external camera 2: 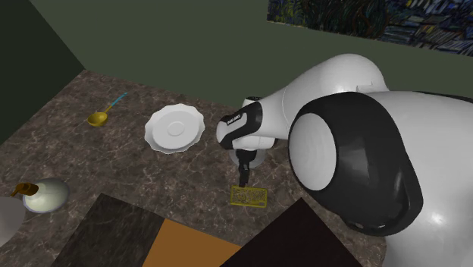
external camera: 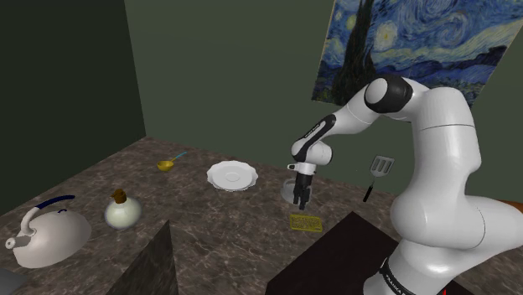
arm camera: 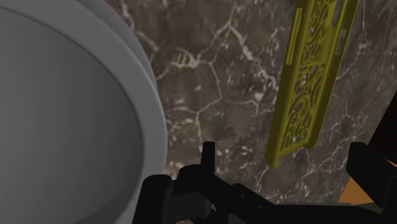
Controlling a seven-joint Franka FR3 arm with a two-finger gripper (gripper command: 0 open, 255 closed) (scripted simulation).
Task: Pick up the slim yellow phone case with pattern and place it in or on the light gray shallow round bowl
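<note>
The slim yellow phone case (external camera: 306,222) (external camera 2: 250,197) with a cut-out pattern lies flat on the dark marble counter, near its front edge. My gripper (external camera: 300,199) (external camera 2: 242,182) hangs just above the case's far end, pointing down. In the wrist view the case (arm camera: 308,76) stretches away from my open gripper (arm camera: 286,168), its near tip between the fingers, untouched. A light grey round bowl (arm camera: 70,121) with a smooth rim sits right beside the gripper; in the shoulder view this bowl (external camera: 287,191) is mostly hidden behind the hand.
A white scalloped plate (external camera: 232,175) (external camera 2: 176,127) lies further along the counter. A yellow spoon (external camera: 168,163), a corked round flask (external camera: 121,209), a kettle (external camera: 46,235) and a black-handled grey spatula (external camera: 377,172) stand around. A dark box (external camera: 335,251) borders the case.
</note>
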